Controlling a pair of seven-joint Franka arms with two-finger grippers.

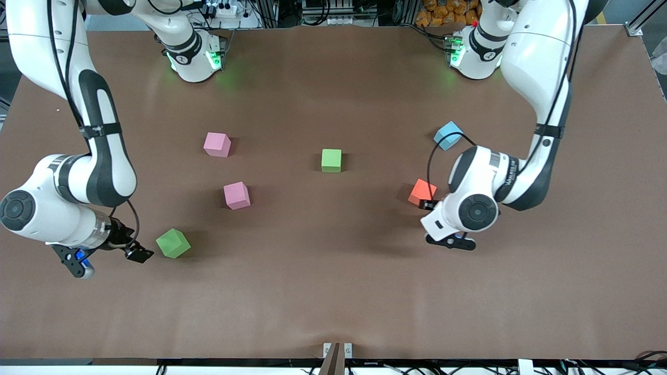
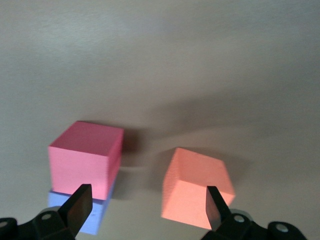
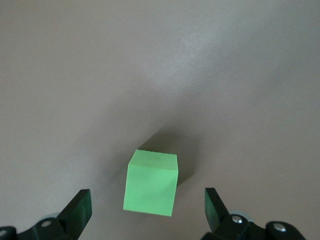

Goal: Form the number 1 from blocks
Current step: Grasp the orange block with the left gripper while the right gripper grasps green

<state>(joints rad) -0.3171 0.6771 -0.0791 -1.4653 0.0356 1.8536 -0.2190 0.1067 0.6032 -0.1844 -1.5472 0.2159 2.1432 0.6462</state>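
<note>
The right gripper (image 3: 145,210) is hanging over a green block (image 1: 173,243) near the desk's (image 1: 333,291) right-arm end, its fingers (image 3: 77,210) apart. The left gripper (image 2: 147,210) is hanging by the orange block (image 1: 422,192), fingers apart. Two pink blocks (image 1: 217,144) and another green one (image 1: 331,160) are sitting mid-desk.
</note>
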